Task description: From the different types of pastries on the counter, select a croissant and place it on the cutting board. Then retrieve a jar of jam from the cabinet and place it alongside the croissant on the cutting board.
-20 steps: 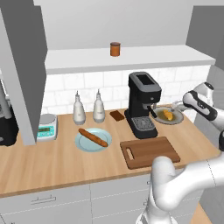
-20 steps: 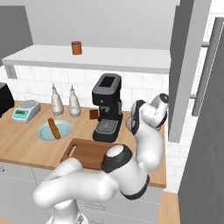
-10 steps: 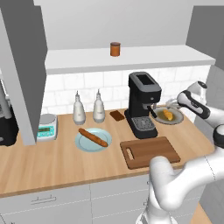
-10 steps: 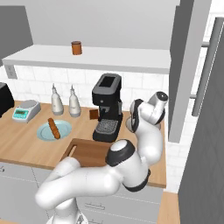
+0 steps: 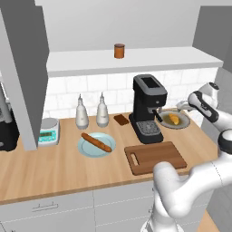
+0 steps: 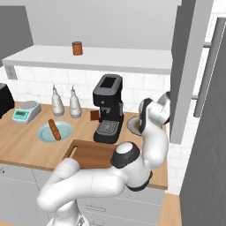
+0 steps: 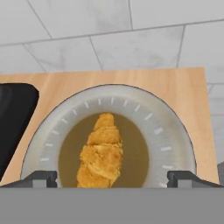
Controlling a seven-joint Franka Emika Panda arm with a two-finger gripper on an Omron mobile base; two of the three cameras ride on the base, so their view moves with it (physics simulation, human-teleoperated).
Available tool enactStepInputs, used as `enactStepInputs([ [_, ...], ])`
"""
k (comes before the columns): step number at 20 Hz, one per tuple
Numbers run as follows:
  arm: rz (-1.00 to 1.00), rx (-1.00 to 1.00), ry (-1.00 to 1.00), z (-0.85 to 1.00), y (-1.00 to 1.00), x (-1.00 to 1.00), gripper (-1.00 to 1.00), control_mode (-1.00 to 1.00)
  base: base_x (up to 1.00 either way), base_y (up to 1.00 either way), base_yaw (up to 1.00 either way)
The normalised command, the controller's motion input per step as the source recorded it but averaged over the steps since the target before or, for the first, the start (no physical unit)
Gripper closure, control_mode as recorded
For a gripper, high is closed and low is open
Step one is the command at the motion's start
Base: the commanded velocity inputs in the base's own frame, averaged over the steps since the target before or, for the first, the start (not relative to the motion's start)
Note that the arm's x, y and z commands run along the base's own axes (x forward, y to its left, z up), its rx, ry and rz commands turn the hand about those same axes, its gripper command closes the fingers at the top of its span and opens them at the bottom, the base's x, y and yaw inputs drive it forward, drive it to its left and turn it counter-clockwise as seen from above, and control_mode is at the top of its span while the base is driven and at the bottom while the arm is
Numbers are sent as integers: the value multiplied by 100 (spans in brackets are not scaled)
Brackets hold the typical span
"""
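Against the earlier frames the hand has moved a little above the plate (image 5: 174, 120) at the right end of the surface (image 5: 54, 170), and nothing else there has shifted. The gripper (image 7: 112, 177) hangs just above the plate with its jaws spread wide and holding nothing, one tip to either side of the croissant (image 7: 102, 151), which lies lengthwise in the dark centre of the pale rimmed plate. In the left base view the croissant (image 5: 173, 119) sits near the back wall, just right of the black coffee machine (image 5: 147, 108), whose body stands close beside the plate. The cutting board (image 5: 155, 157) lies bare toward the front edge, before the coffee machine, its slot handle at the left end. Further left, a long brown stick (image 5: 96, 142) rests on a pale blue plate (image 5: 86, 149), a dark brown square (image 5: 121, 119) lies by the back wall, and two white bottles (image 5: 92, 111) stand beside it. A small scale (image 5: 47, 132) sits toward the left end. The jar of jam (image 5: 119, 50) stands on the cabinet (image 5: 90, 61) shelf above.
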Motion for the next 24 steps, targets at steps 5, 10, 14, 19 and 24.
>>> enactStepInputs([
  [5,0,0,4,-31,0,0,-100,-100,0,0,0],
  [10,-1,0,4,-35,2,6,-100,-100,0,0,0],
  [14,0,0,0,0,0,0,-100,-100,0,0,0],
  [19,0,0,6,-5,15,10,-100,-100,0,0,0],
  [24,0,0,4,-6,14,10,-100,-100,0,0,0],
])
